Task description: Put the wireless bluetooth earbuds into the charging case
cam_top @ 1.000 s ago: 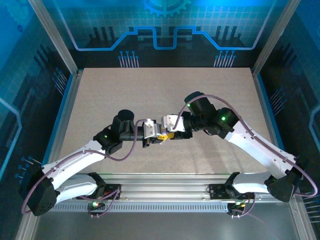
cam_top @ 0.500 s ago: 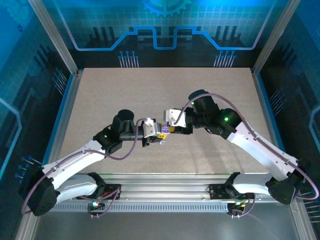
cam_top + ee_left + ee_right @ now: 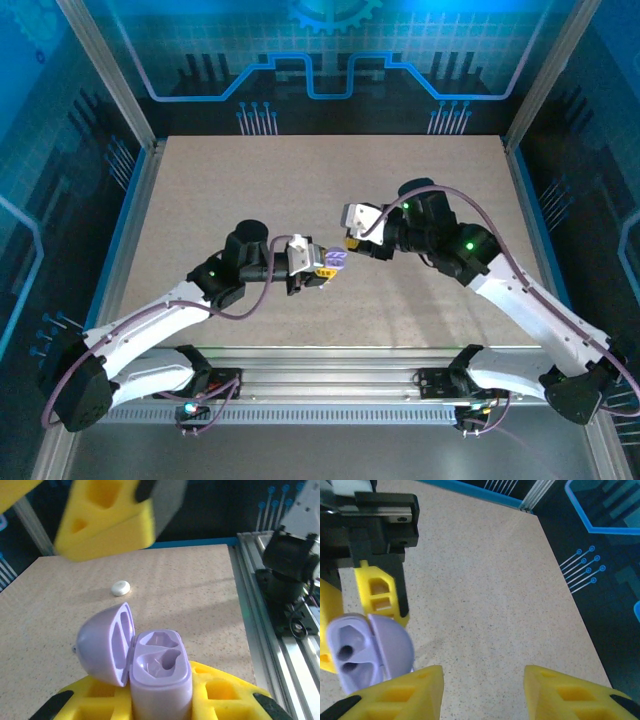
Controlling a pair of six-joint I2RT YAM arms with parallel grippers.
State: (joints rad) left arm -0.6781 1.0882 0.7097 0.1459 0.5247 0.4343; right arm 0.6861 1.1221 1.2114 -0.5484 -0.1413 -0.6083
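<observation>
My left gripper is shut on the charging case, a pale lavender pebble held well above the table. In the left wrist view the charging case stands upright between my left gripper's yellow fingers. Its lid is swung open to the left and both sockets look hollow. One earbud, a tiny white bit, lies on the table beyond it. My right gripper hangs open a short way right of the case. In the right wrist view my right gripper holds nothing, with the case at its left.
The speckled beige table stretches behind and to both sides of the grippers. An aluminium rail with the arm base runs along the near edge. Blue-lit walls close in the back and sides.
My right gripper has drawn back to the right and up, away from the case. The left arm has held still with the case, whose lavender lid now shows open.
</observation>
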